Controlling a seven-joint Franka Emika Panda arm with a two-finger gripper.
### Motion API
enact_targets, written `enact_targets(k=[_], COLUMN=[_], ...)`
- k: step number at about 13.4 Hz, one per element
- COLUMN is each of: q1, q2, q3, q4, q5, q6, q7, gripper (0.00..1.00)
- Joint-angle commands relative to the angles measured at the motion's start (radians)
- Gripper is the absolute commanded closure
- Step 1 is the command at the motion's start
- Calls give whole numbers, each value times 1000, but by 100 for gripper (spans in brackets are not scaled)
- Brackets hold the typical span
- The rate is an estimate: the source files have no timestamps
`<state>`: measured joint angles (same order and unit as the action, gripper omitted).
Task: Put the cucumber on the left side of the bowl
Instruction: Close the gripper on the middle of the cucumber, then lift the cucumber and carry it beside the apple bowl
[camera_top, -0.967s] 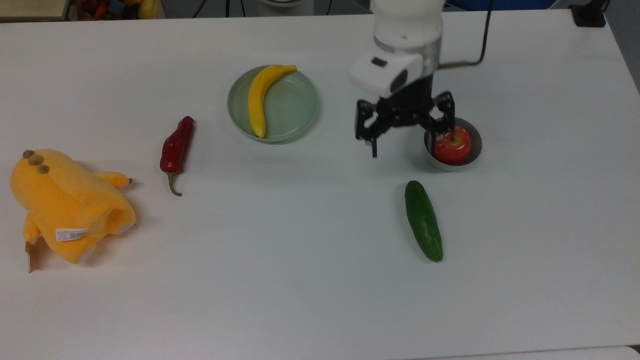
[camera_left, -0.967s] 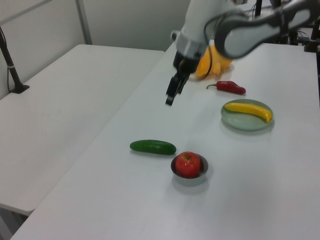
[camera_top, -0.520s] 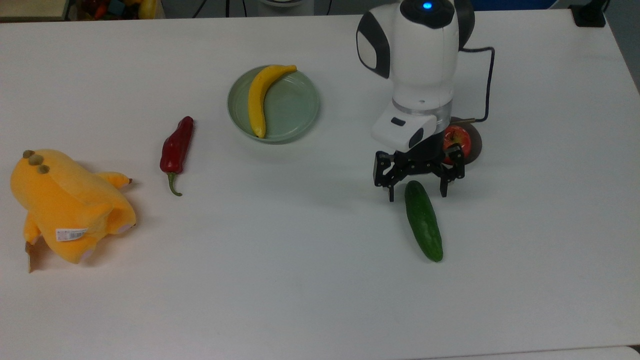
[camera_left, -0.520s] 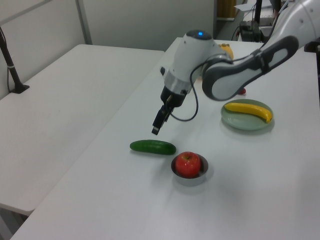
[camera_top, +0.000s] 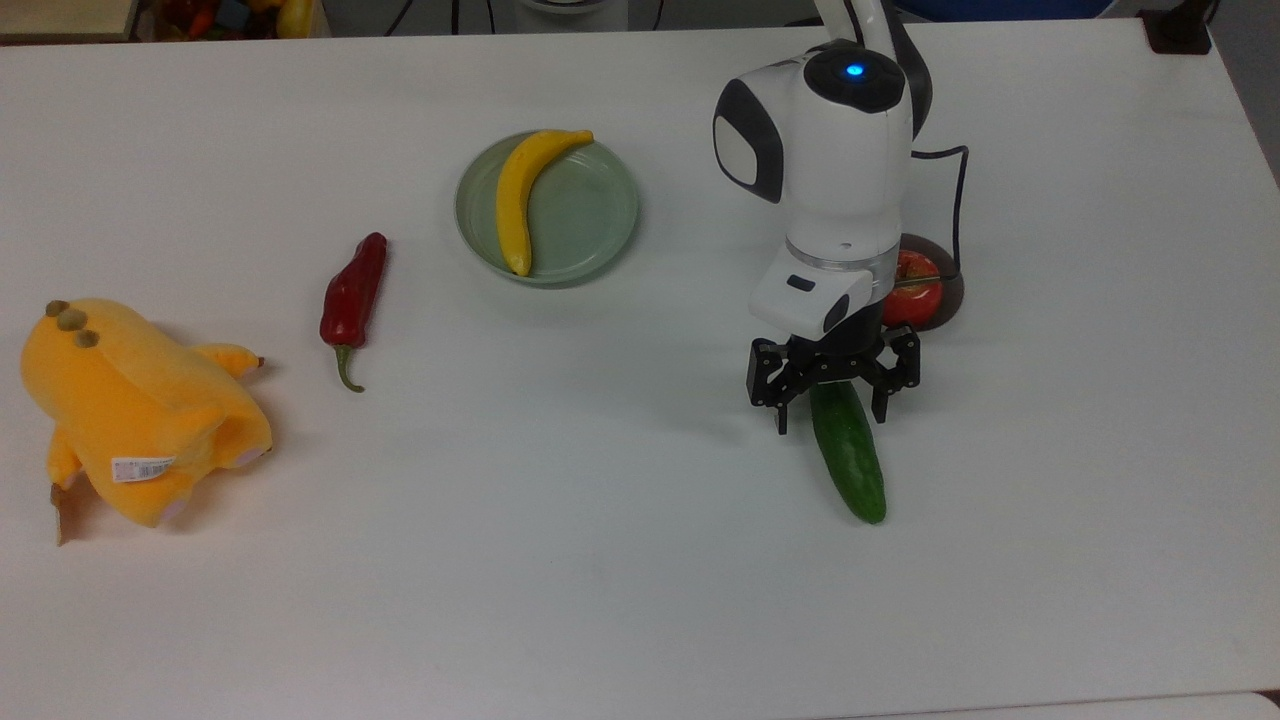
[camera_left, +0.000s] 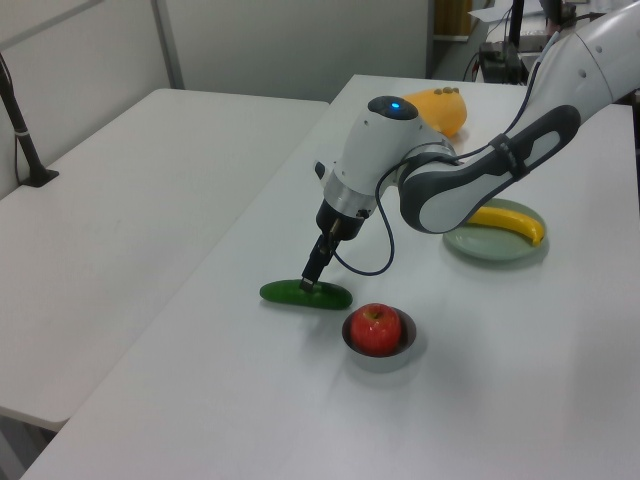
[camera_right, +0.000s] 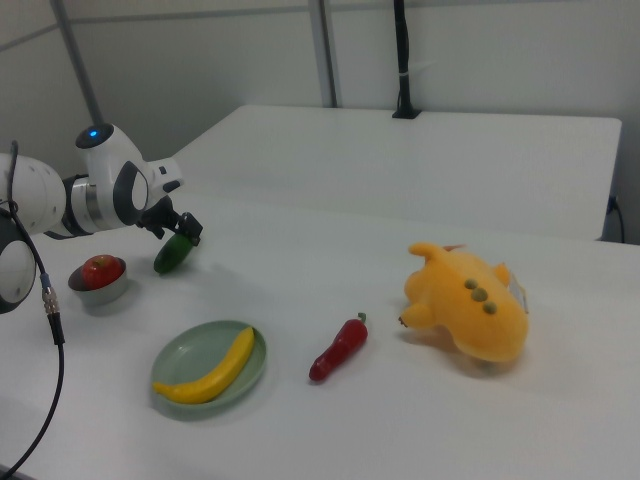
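The dark green cucumber (camera_top: 850, 462) lies on the white table, just below the grey bowl (camera_top: 951, 287) in the top view. The bowl holds a red apple (camera_top: 912, 290) and is partly hidden by the arm. My gripper (camera_top: 832, 410) is open and low, its two black fingers straddling the cucumber's end nearest the bowl. In the left view the gripper (camera_left: 312, 281) reaches down onto the cucumber (camera_left: 300, 294), beside the bowl (camera_left: 408, 341). In the right view the gripper (camera_right: 178, 229) hangs over the cucumber (camera_right: 171, 256), to the right of the bowl (camera_right: 96, 293).
A pale green plate (camera_top: 590, 215) carries a yellow banana (camera_top: 515, 195). A dark red chili (camera_top: 352, 290) and an orange plush toy (camera_top: 130, 410) lie toward the top view's left. Bare tabletop stretches between the chili and the cucumber.
The gripper has come from over the bowl toward the cucumber and lowered until its fingers straddle the cucumber's end. The cucumber has not moved.
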<state>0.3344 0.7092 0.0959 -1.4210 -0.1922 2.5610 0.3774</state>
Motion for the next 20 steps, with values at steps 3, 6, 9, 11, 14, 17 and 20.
enact_targets(k=[3,6,9,11,14,17,20], q1=[12,12,12,8,5,9,12], q2=[13,15,10,-16,-94,-174,-246], q3=[-5,-2,-2,-2,13,44,102], q4=[2,-16,-15,-15,-30,-53,-75], q5=[-48,-73,-79,-69,-66,-64,-67], q6=[4,4,2,-7,-43,-126,-227], q7=[28,26,28,32,55,72,142], gripper=[23,41,98,100,100,100,100])
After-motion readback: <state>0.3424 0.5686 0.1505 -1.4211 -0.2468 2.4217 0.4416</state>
